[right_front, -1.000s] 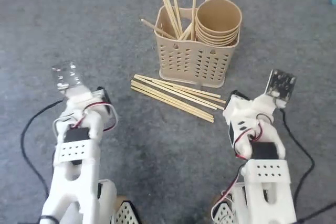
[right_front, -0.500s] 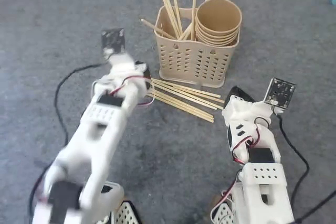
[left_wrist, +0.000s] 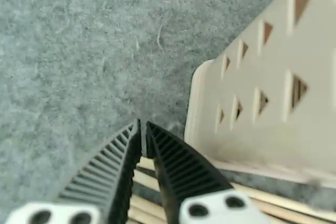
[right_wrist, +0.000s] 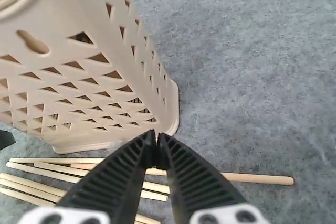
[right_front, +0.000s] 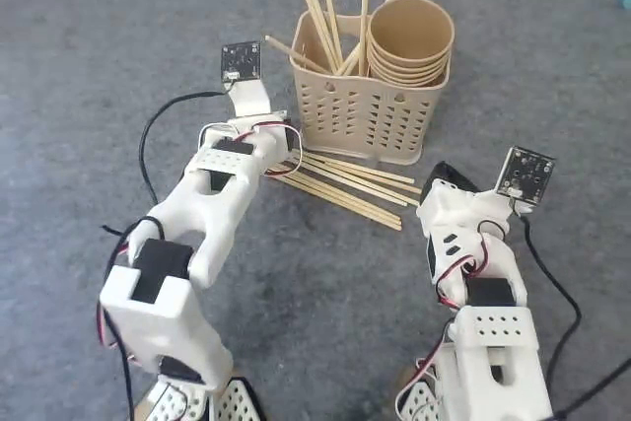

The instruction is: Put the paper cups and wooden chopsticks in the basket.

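Observation:
The beige perforated basket [right_front: 365,110] stands on the grey carpet and holds a stack of paper cups [right_front: 409,36] and several wooden chopsticks [right_front: 330,17] on end. Several loose chopsticks [right_front: 345,184] lie flat in front of it. My left gripper [right_front: 284,150] is over the left ends of these sticks, by the basket's front left corner. In the left wrist view the left gripper [left_wrist: 143,125] is shut and empty, above the chopsticks [left_wrist: 262,195] and beside the basket [left_wrist: 262,77]. My right gripper [right_wrist: 156,136] is shut and empty, well above the table by the right ends of the chopsticks.
Grey carpet [right_front: 99,66] spreads on all sides of the basket. A pale wall edge runs along the back. The right arm [right_front: 473,244] stands at the front right, with cables trailing from both arms.
The left arm has swung from the front left forward and to the right, up to the loose chopsticks by the basket. The right arm has barely shifted.

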